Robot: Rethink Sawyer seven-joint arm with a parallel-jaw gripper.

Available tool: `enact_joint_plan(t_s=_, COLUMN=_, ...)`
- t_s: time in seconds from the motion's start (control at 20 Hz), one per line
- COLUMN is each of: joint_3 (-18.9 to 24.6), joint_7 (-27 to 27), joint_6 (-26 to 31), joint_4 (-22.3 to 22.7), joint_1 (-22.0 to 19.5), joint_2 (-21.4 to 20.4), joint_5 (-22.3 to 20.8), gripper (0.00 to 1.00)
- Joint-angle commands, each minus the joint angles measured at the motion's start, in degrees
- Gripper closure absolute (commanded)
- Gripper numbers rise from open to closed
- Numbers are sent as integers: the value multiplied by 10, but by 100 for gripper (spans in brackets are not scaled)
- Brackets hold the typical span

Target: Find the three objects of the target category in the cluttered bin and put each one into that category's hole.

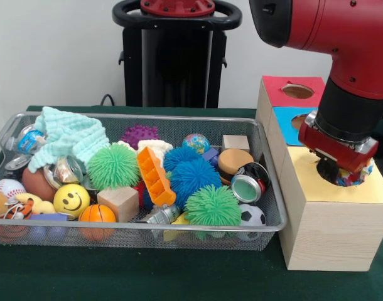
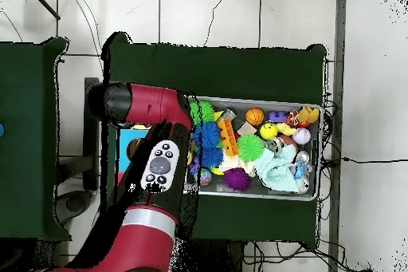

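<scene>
My gripper [image 1: 342,174] reaches down into the hole [image 1: 323,177] with the yellow paper surround [image 1: 304,169] on the pale wooden box [image 1: 329,232], right of the bin. It is shut on a white cloth piece with coloured spots [image 1: 359,176], bunched at the hole's mouth. The wire-mesh bin [image 1: 147,116] lies at the left, full of toys; it also shows in the overhead view [image 2: 317,149]. I see no other spotted cloth in the bin. In the overhead view my arm [image 2: 159,165] hides the gripper and the yellow hole.
Behind the yellow hole are a blue-surrounded hole [image 1: 297,121] and a red-surrounded hole [image 1: 297,91]. The bin holds a mint-green ribbed cloth [image 1: 69,135], a cream cloth [image 1: 155,147], spiky green and blue balls, a wooden block [image 1: 119,202], a smiley ball [image 1: 71,199] and cans.
</scene>
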Motion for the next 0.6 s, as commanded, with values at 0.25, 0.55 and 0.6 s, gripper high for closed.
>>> enact_joint_plan(t_s=0.25, joint_3=32, joint_7=65, joint_6=-11, joint_4=37, joint_1=-38, joint_2=5, joint_5=-5, gripper=100)
enact_joint_plan(t_s=0.55, joint_3=30, joint_7=20, joint_6=81, joint_4=28, joint_1=-64, joint_2=-47, joint_5=-13, gripper=100)
enact_joint_plan(t_s=0.6, joint_3=31, joint_7=14, joint_6=93, joint_4=26, joint_1=-69, joint_2=-53, joint_5=-14, gripper=100)
